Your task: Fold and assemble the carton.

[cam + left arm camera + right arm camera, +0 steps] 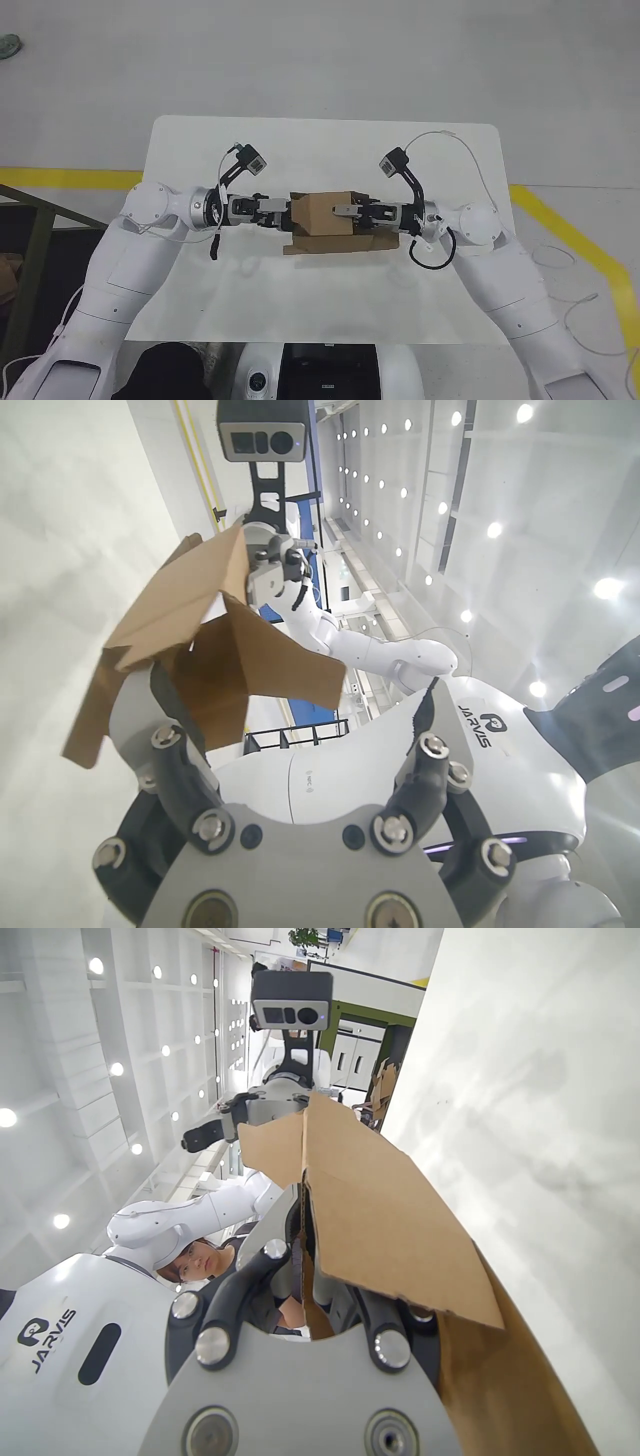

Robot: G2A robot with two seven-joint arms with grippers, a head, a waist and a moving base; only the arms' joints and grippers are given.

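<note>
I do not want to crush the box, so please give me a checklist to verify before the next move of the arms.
1. Brown cardboard carton is held above the white table, away from its edges: ok.
2. Left gripper open: ok; one finger is at a carton wall.
3. Right gripper holds the carton firmly: cannot tell.
4. Carton folded shut: not ok; a flap stands open.
5. One gripper at each carton end: ok.

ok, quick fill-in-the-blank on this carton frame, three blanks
The carton is held above a ___ table.
The left gripper is ___.
In the top view the carton sits ___ the left gripper and the right gripper.
Missing words: white; open; between.
</note>
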